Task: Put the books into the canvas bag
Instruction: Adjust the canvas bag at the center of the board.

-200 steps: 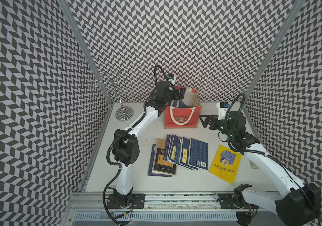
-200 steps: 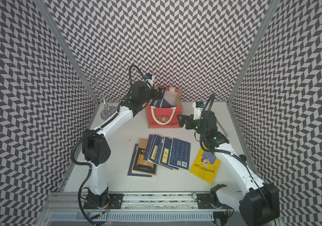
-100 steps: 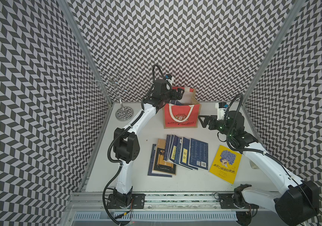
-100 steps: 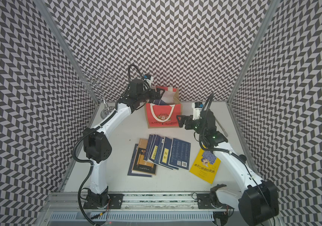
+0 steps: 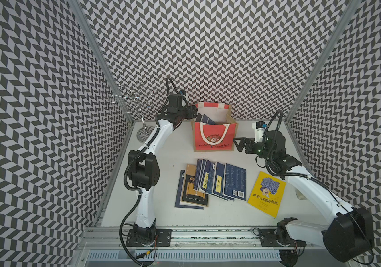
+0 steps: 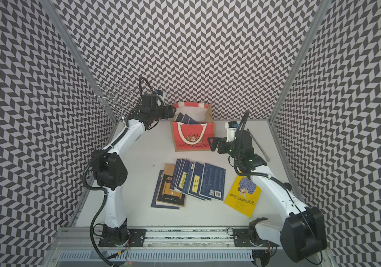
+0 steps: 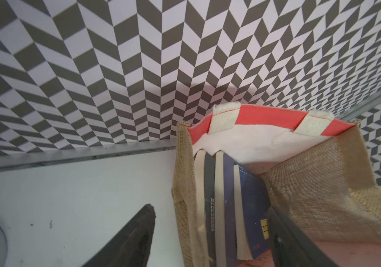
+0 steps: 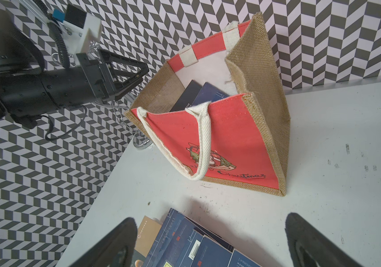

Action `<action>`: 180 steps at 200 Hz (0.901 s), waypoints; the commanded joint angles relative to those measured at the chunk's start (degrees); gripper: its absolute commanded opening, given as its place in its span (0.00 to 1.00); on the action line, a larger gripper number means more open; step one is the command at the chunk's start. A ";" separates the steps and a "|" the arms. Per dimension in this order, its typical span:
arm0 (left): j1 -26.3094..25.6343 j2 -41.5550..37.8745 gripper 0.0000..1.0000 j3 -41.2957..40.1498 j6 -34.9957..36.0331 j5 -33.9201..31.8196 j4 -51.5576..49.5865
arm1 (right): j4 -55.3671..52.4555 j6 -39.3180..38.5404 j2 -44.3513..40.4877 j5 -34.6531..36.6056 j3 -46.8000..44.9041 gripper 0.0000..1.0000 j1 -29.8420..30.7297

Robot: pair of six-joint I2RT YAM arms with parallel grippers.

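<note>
Worktop (image 5: 161, 150) carried the canvas bag (image 5: 215, 138), upright near the back wall, with navy books (image 5: 204, 120) standing inside. Other books (image 5: 234, 182) lay fanned in front. At the bag's edge, left gripper (image 5: 193, 112) stood part-open, straddling the jute side, clamping nothing. Beside the bag, right gripper (image 5: 237, 145) gaped wide, empty.

White table (image 5: 219, 215) with canvas bag (image 5: 213, 138), fanned navy books (image 5: 234, 182), yellow book (image 5: 265, 191), wire stand (image 5: 142, 135).

In both top views the canvas bag (image 5: 215, 138) hides most of the books inside (image 5: 204, 119); the right wrist view's lower edge crops the stacked books (image 8: 185, 245).
</note>
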 commanded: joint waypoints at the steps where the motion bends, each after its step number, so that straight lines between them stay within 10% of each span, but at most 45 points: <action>1: 0.39 2.68 0.58 4.89 1.78 1.18 -5.47 | 0.98 -0.64 0.51 -0.08 2.85 0.99 0.50; 26: 0.40 4.46 0.40 6.85 2.16 1.34 -7.68 | 0.37 -0.67 0.72 0.46 3.79 0.99 0.61; 83: 0.39 5.65 0.50 7.17 2.82 -1.23 -10.76 | 0.11 -0.81 1.02 0.46 3.90 0.99 0.66; 108: 0.34 5.88 0.00 8.06 2.86 0.23 -10.55 | 0.09 -0.90 0.90 0.65 3.86 0.99 0.68; 180: -5.09 0.32 0.00 11.81 9.91 0.67 -4.44 | -2.31 4.67 1.03 11.18 3.02 1.00 -2.01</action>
